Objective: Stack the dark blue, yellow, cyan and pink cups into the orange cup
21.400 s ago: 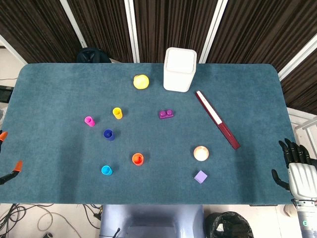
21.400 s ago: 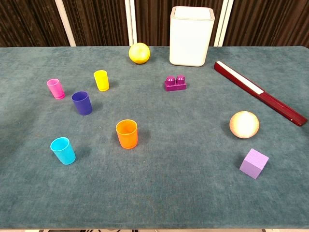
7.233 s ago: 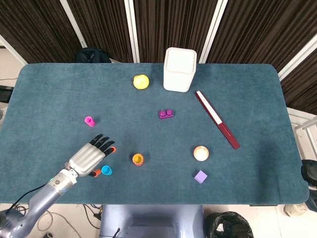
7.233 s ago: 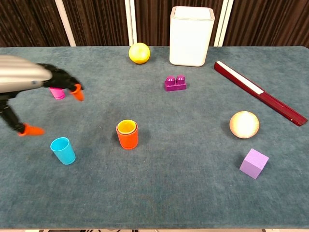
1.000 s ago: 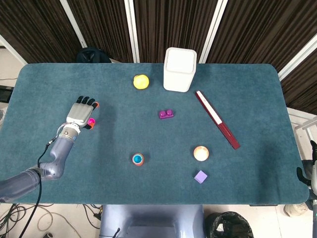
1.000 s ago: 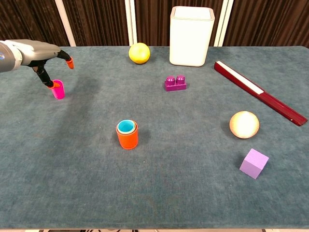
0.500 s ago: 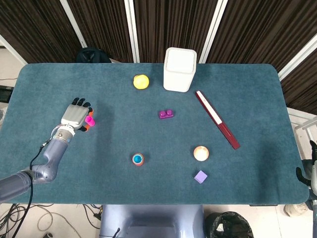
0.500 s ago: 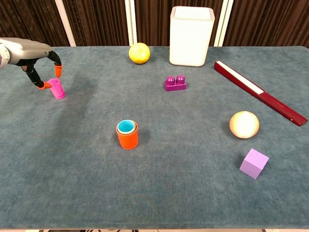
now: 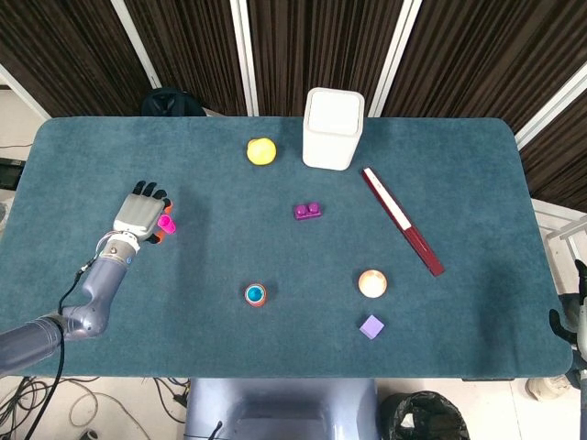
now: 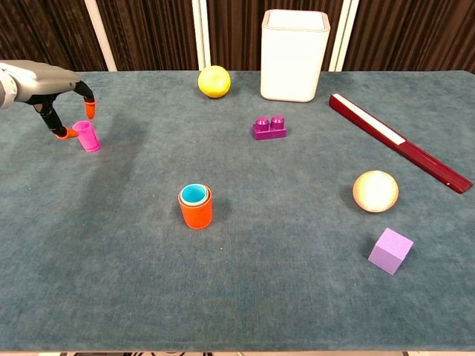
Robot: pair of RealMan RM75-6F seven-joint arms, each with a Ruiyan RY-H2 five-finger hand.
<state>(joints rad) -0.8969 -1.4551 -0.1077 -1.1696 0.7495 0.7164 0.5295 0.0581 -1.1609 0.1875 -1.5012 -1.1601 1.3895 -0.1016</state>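
Observation:
The orange cup (image 9: 255,294) (image 10: 196,211) stands near the table's front centre, and the cyan cup (image 10: 194,194) shows nested inside it. Far to the left the pink cup (image 9: 166,221) (image 10: 87,136) stands on the cloth. My left hand (image 9: 138,213) (image 10: 46,83) hovers at it from the left, with the thumb tip by the cup's left side and a fingertip just behind it, fingers apart. Only a sliver of my right hand (image 9: 574,321) shows, off the table's right edge. The dark blue and yellow cups are hidden.
A white bin (image 9: 332,128) and a yellow ball (image 9: 261,151) sit at the back. A purple brick (image 9: 307,211) lies mid-table, and a dark red bar (image 9: 402,221) runs diagonally at the right. A pale ball (image 9: 371,283) and a lilac cube (image 9: 371,327) lie front right.
Over the last second my left hand shifted left and lowered, so its thumb and fingers now flank the pink cup. The cup and the stack have stayed put.

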